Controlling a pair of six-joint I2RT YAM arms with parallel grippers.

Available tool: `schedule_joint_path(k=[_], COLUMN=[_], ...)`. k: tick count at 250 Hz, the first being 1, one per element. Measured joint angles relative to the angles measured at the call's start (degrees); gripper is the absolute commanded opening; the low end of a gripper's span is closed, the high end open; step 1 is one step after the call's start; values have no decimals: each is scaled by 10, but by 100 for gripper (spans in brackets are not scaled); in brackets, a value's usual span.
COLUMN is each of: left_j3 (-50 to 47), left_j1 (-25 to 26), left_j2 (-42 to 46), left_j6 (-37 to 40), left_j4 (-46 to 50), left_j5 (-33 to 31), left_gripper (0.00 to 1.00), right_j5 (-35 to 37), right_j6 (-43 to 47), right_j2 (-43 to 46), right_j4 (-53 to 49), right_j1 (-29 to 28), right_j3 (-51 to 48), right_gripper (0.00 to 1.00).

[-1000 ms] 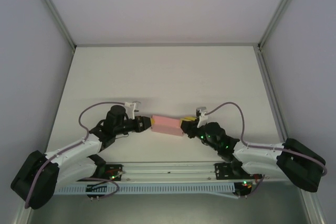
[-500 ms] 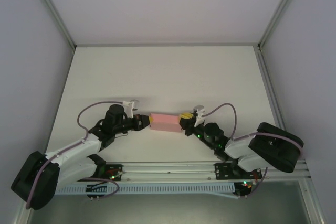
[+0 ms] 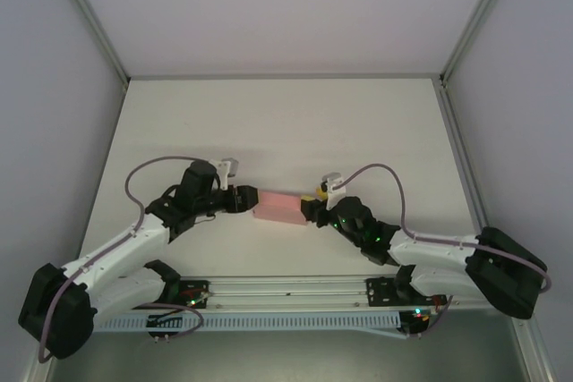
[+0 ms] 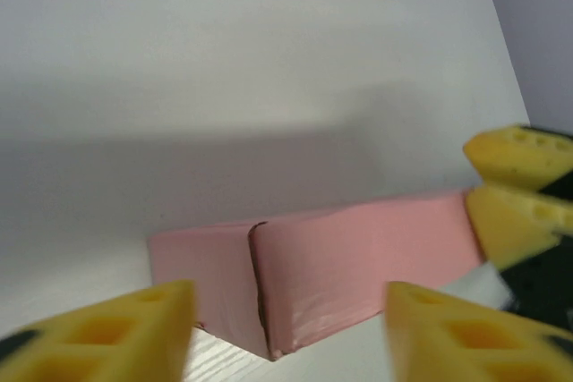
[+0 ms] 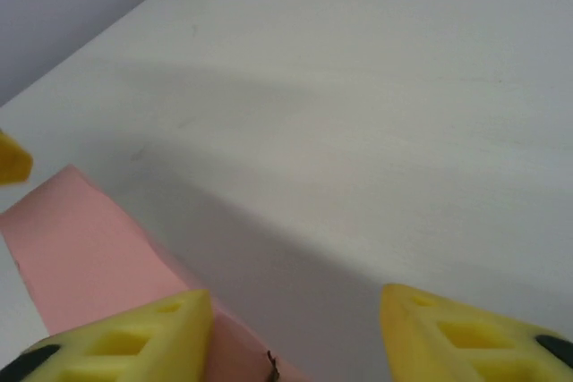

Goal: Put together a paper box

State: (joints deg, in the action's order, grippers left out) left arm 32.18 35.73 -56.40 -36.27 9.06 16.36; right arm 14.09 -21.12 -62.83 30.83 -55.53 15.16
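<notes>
Inspection of the white worktop (image 3: 286,123) finds the paper box (image 3: 282,206) lying flat on it in the near middle, directly between the two arms, its long axis running left to right with the right end slightly nearer the bases. It presents as a closed pink rectangular box. The left wrist view shows the box (image 4: 358,266) resting on the surface with one end face and one long side visible, and a dark seam at the corner where they meet. The left gripper (image 3: 243,199) stands at the box's left end. From its own camera, the left gripper (image 4: 288,310) has its jaws spread wide, the yellow fingers (image 4: 134,333) well apart, and the box corner sits in the gap with neither pad pressing on it. The right gripper (image 3: 315,207) stands at the box's right end. In its wrist view, the right gripper (image 5: 295,306) also has its jaws spread, and bare worktop shows in the gap. The box (image 5: 81,257) lies to the left there, partly behind the left-hand finger. Whether that finger touches the card cannot be told. Neither gripper holds the box.
</notes>
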Motion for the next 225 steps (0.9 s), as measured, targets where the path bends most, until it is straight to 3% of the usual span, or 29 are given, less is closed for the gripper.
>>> schedule_joint_path(k=[35, 66, 105, 154, 225], left_j3=[75, 138, 178, 180, 164], left_j1=[0, -1, -37, -108, -160], left_j2=[-5, -25, -59, -81, -83], left_j6=[26, 42, 58, 80, 102], left_j4=[60, 101, 116, 106, 62], left_j5=[-59, -135, -194, -209, -198], left_gripper=[100, 100, 100, 100, 100], right_j5=[22, 30, -74, -206, -240], right_j6=[-7, -1, 84, 230, 394], right_j2=[54, 75, 43, -112, -338], right_j4=[-130, -197, -272, -431, -626], right_j1=[2, 14, 32, 31, 31], right_j3=[54, 127, 220, 387, 570], right_gripper=[100, 100, 100, 100, 100])
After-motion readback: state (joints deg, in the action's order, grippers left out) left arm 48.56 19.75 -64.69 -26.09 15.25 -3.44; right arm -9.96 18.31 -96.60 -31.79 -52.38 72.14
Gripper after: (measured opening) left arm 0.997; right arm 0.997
